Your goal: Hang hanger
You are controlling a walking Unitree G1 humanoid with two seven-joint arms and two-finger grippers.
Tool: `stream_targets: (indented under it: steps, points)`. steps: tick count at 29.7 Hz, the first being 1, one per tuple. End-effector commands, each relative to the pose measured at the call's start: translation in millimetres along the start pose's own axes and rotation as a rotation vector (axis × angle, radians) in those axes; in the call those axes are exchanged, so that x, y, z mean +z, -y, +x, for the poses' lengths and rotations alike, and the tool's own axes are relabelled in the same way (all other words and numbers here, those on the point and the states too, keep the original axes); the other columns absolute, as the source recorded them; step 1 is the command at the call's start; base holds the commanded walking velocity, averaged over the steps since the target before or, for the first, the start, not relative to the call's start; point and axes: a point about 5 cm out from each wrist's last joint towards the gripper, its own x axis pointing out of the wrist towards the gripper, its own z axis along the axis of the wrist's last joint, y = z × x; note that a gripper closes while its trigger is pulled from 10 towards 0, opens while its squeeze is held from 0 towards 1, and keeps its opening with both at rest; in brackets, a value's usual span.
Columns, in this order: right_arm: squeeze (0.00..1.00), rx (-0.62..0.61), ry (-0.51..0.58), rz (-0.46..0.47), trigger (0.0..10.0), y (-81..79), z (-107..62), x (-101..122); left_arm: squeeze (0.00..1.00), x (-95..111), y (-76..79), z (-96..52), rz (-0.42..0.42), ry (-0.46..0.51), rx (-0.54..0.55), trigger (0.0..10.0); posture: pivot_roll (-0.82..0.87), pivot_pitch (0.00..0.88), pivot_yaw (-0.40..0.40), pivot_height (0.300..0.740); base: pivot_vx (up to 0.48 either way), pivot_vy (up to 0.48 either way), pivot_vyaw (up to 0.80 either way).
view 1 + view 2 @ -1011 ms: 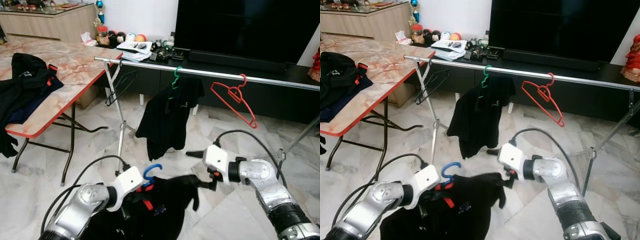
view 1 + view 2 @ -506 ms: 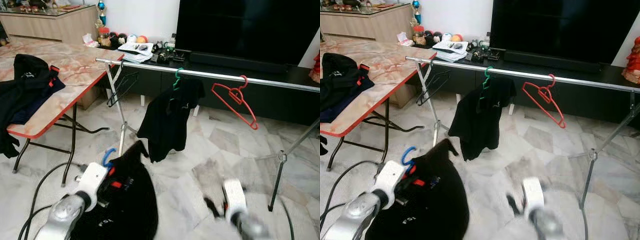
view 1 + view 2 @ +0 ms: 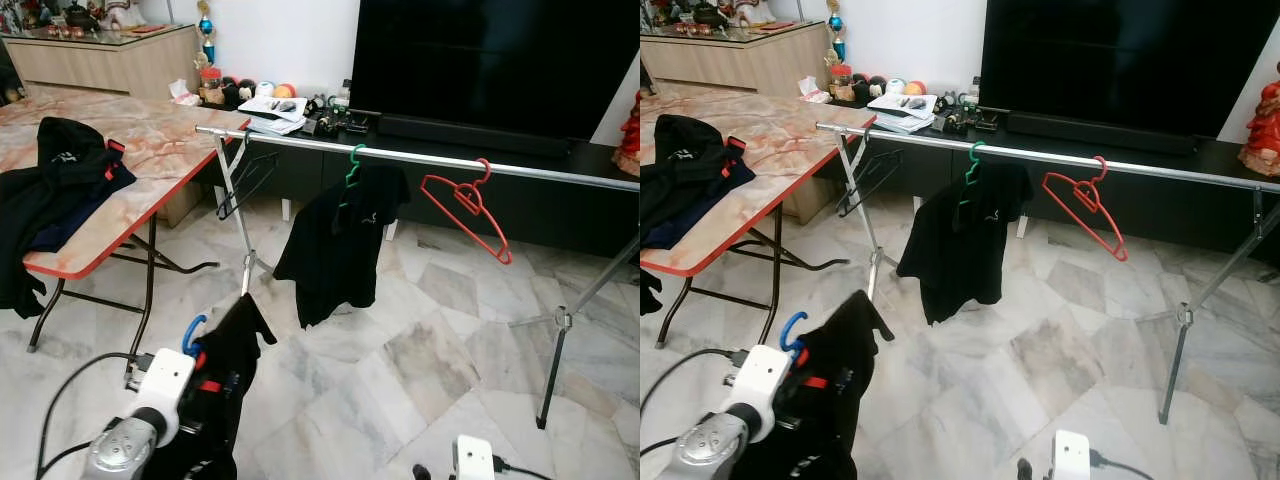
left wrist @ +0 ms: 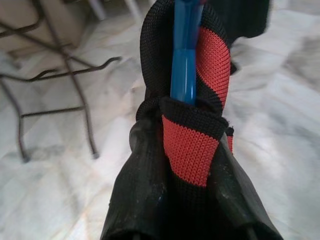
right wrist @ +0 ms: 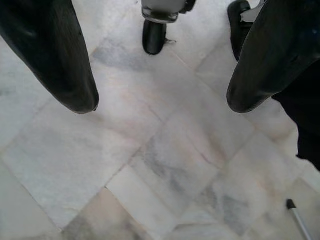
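The blue hanger (image 3: 192, 334), with a black garment (image 3: 226, 370) draped on it, rises straight out of the left gripper (image 4: 187, 220), whose fingers pinch its neck through the red-and-black collar (image 4: 192, 145), low above the marble floor (image 3: 400, 360) and short of the steel rail (image 3: 420, 160). The right gripper (image 5: 162, 100) hangs spread wide, empty, over the floor.
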Motion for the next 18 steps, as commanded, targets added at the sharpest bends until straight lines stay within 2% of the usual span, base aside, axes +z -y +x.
stream_targets:
  steps: [1, 2, 3, 5, 8, 12, 18]
  points:
    - [0.00, -0.023, -0.014, -0.006, 10.0, 6.4, -1.4, -4.9, 0.00, 11.0, -8.6, 2.9, -0.013, 0.046, 0.023, 10.0, 0.14, 0.000, -0.023, 0.740, 0.000, 0.000, 0.00]
    - [0.00, -0.031, -0.024, -0.012, 10.0, 8.6, -2.1, -7.9, 0.00, 11.8, -7.6, 2.9, -0.048, 0.048, 0.014, 10.0, 0.14, 0.000, -0.023, 0.740, 0.000, 0.000, 0.00]
    - [0.00, -0.031, -0.024, -0.012, 10.0, 8.6, -2.1, -7.9, 0.00, 11.8, -7.6, 2.9, -0.048, 0.048, 0.014, 10.0, 0.14, 0.000, -0.023, 0.740, 0.000, 0.000, 0.00]
    - [0.00, -0.038, -0.029, 0.006, 10.0, 10.0, -2.9, -11.0, 0.00, 10.6, -4.6, 2.2, -0.158, 0.053, 0.008, 10.0, 0.13, 0.000, -0.015, 0.740, 0.000, 0.000, 0.00]
    - [0.00, -0.030, -0.032, 0.002, 10.0, 8.9, -3.1, -12.7, 0.00, 8.5, -0.3, 1.7, -0.211, 0.048, -0.005, 10.0, 0.14, 0.000, -0.017, 0.740, 0.084, 0.000, 0.00]
    - [0.00, -0.021, -0.044, -0.005, 10.0, 5.1, -3.1, -15.7, 0.00, 9.1, 10.2, 3.0, -0.225, 0.052, -0.057, 10.0, 0.14, 0.000, -0.002, 0.740, 0.271, 0.000, 0.00]
    - [0.00, 0.000, -0.035, -0.004, 10.0, -2.6, -1.8, -12.8, 0.00, 13.0, 9.0, 8.1, -0.249, 0.056, -0.077, 10.0, 0.13, 0.000, 0.014, 0.740, 0.297, 0.000, 0.00]
